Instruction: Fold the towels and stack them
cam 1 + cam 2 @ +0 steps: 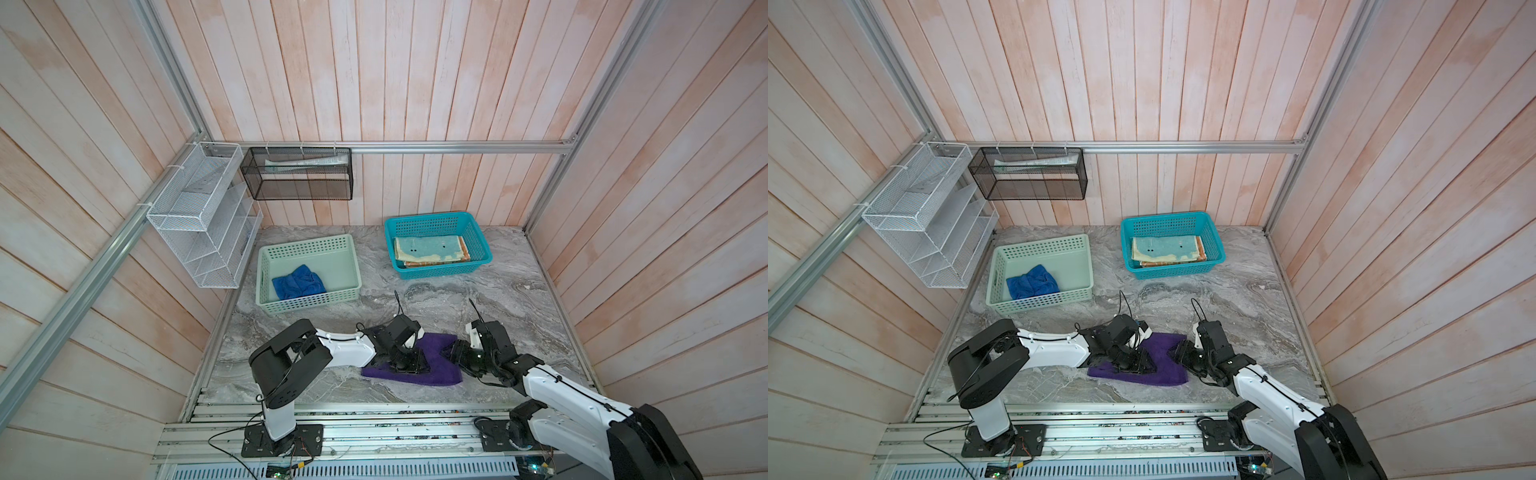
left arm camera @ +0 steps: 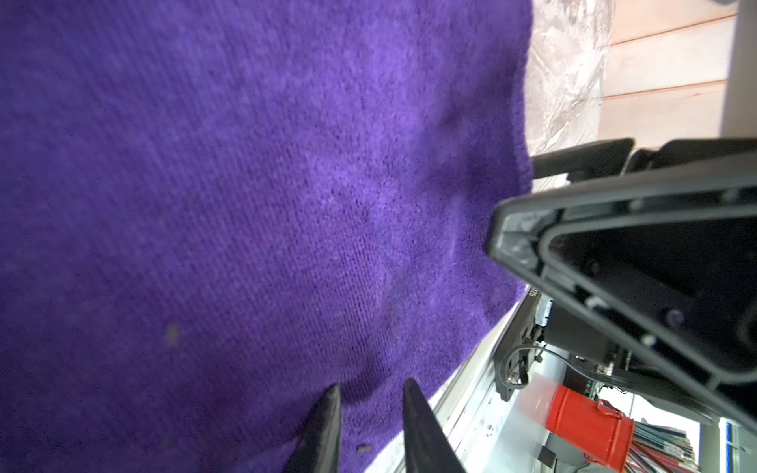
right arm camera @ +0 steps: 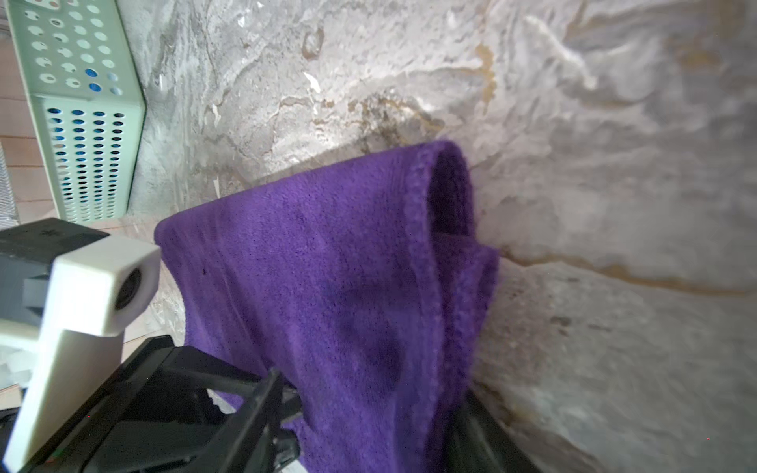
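Observation:
A purple towel (image 1: 436, 374) (image 1: 1167, 374) lies partly folded on the marble table near the front edge. My left gripper (image 1: 404, 360) (image 1: 1134, 360) (image 2: 370, 389) rests on its middle, jaws a little apart with the tips on the cloth (image 2: 245, 204). At the towel's right edge my right gripper (image 1: 455, 351) (image 1: 1177, 351) (image 3: 381, 417) is shut on a raised fold (image 3: 327, 286). A crumpled blue towel (image 1: 297, 282) (image 1: 1032, 282) sits in the mint basket. A folded teal and pale-yellow towel (image 1: 430, 249) (image 1: 1165, 248) lies on an orange-peach one (image 1: 432, 262) in the teal basket.
The mint basket (image 1: 307, 243) (image 3: 82, 123) stands at the back left and the teal basket (image 1: 432, 218) at the back right. A white wire rack (image 1: 203, 216) and a black mesh basket (image 1: 299, 174) hang on the walls. An aluminium rail (image 1: 374, 409) borders the front.

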